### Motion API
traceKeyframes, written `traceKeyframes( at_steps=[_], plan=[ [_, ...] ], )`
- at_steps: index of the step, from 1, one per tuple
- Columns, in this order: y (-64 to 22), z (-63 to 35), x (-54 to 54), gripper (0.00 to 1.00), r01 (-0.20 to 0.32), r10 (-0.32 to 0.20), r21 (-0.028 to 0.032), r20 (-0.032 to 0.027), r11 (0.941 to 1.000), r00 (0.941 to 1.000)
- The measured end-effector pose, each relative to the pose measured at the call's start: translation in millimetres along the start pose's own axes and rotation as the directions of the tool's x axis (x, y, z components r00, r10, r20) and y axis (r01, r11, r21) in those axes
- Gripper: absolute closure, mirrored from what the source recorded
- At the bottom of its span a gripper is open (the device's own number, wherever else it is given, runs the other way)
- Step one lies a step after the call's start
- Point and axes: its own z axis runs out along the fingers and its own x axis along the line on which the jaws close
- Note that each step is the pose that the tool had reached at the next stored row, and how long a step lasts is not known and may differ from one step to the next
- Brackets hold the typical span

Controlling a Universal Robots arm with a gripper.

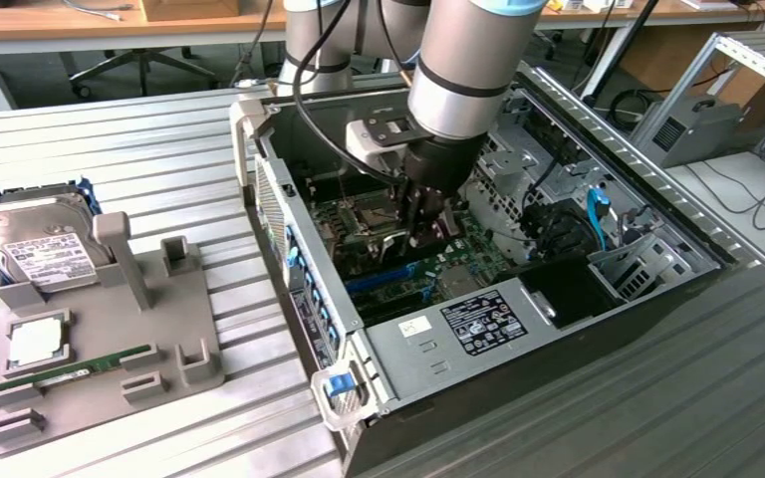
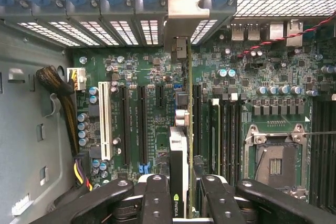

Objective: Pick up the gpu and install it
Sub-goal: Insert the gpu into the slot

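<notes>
My gripper (image 1: 430, 227) reaches down into the open computer case (image 1: 396, 358), just above the green motherboard (image 1: 469, 264). In the wrist view the gripper (image 2: 185, 203) is shut on the gpu (image 2: 179, 156), which I see edge-on: a thin dark card with a white-and-black cooler, standing upright between the black fingers (image 2: 156, 200). Its silvery end bracket (image 2: 184, 9) sits up against the case's rear slot openings. The card's lower edge lines up over a long expansion slot (image 2: 195, 124) on the motherboard (image 2: 136, 66). I cannot tell whether the edge is seated in the slot.
A grey fixture tray (image 1: 176, 329) lies at the exterior view's left, carrying a silver hard drive (image 1: 37, 244), a green memory stick (image 1: 71, 373) and a square chip (image 1: 37, 339). Inside the case are the bare processor socket (image 2: 275, 163), a white slot (image 2: 105, 121) and cable bundles (image 2: 58, 85).
</notes>
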Motion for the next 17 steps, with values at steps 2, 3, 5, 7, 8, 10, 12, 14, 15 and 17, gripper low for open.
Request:
traceKeyframes(
  at_steps=[2, 3, 5, 7, 8, 10, 12, 14, 15, 17],
  plan=[
    [0.1, 0.2, 0.3, 0.73, 0.000, 0.000, 0.0001, 0.0001, 1.0000, 1.0000],
    [0.1, 0.2, 0.5, 0.73, 0.000, 0.000, 0.0001, 0.0001, 1.0000, 1.0000],
    [0.1, 0.4, 1.0, 0.73, 0.000, 0.000, 0.0000, 0.0000, 1.0000, 1.0000],
    [0.6, 0.5, 1.1, 0.73, 0.000, 0.000, 0.0001, 0.0000, 1.0000, 1.0000],
    [1.1, 0.6, 1.1, 0.73, 0.000, 0.000, 0.0001, 0.0000, 1.0000, 1.0000],
    [2.0, 0.7, 1.1, 0.73, 0.000, 0.000, 0.0000, 0.0000, 1.0000, 1.0000],
    [2.9, 0.8, 1.1, 0.73, 0.000, 0.000, 0.0000, 0.0000, 1.0000, 1.0000],
    [3.5, 1.1, 1.2, 0.73, 0.000, 0.000, 0.0001, -0.0001, 1.0000, 1.0000],
    [3.9, 1.4, 1.2, 0.73, 0.000, 0.000, 0.0000, -0.0001, 1.0000, 1.0000],
    [4.7, 2.3, 1.2, 0.73, 0.000, 0.000, 0.0000, -0.0001, 1.0000, 1.0000]
  ],
)
